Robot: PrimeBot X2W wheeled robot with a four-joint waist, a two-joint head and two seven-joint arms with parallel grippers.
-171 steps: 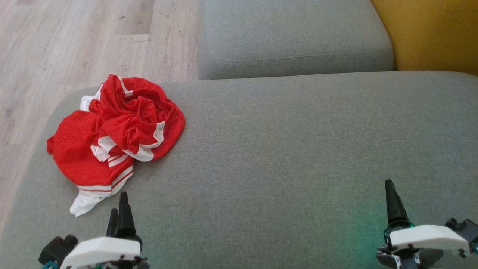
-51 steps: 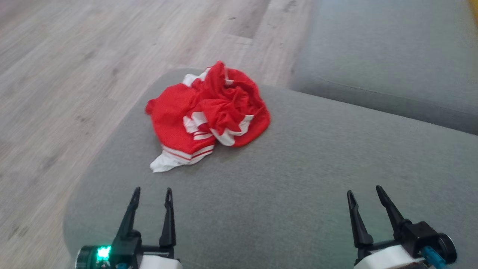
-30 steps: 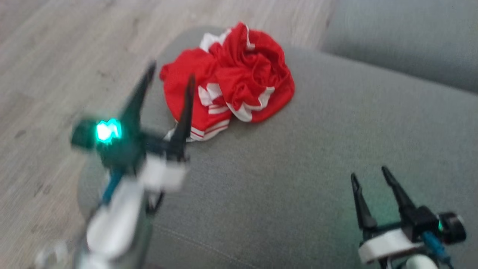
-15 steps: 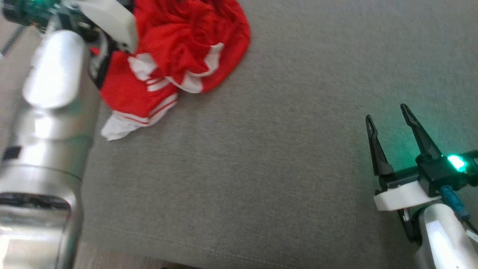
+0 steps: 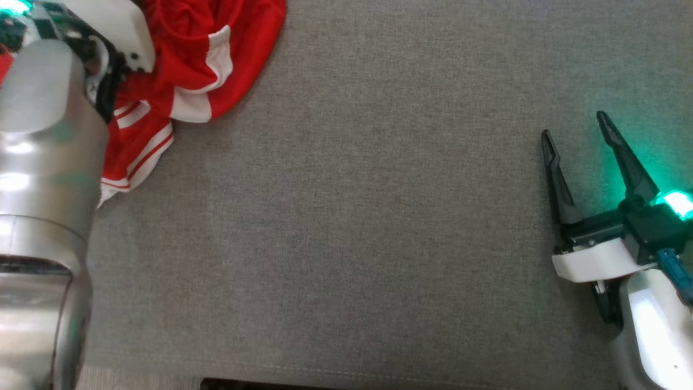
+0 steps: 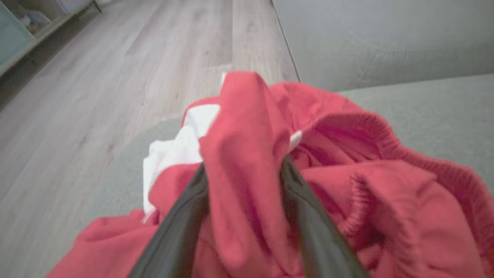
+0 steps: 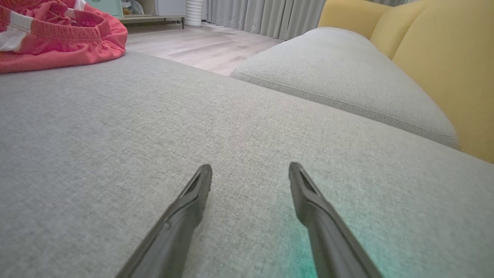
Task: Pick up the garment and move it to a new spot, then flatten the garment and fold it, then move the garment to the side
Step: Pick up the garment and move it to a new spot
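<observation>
**Left fingers are straddling a fold of the red garment, and the right gripper is open over bare cushion**

You are looking at a crumpled red garment (image 5: 206, 54) with white bands and thin white stripes. It is lying bunched at about 10 to 11 o'clock in the head view, on the grey seat cushion (image 5: 379, 216). It is sitting near the cushion's rounded corner, with part of it running off the frame.

Your left gripper (image 6: 245, 166) is reaching into the heap. Its two dark fingers are standing either side of a raised red fold that is filling the gap between them. I cannot tell whether they are pinching it or only flanking it. Your right gripper (image 5: 575, 124) is holding its fingers spread with nothing between them. It is sitting at about 3 o'clock in the head view, well apart from the garment.

The silver left forearm (image 5: 43, 189) is running up the 9 o'clock edge of the head view and covering part of the cloth.

The left wrist view is giving you what the head view is not: the ribbed hem, a white patch at 9 o'clock of the fold, and the wooden floor (image 6: 96, 96) beyond. The right wrist view is showing the garment at 10 o'clock, a second grey cushion (image 7: 339, 77) at 1 o'clock, a yellow backrest (image 7: 444, 58) at 2 o'clock and curtains (image 7: 262, 15) at 12.
</observation>
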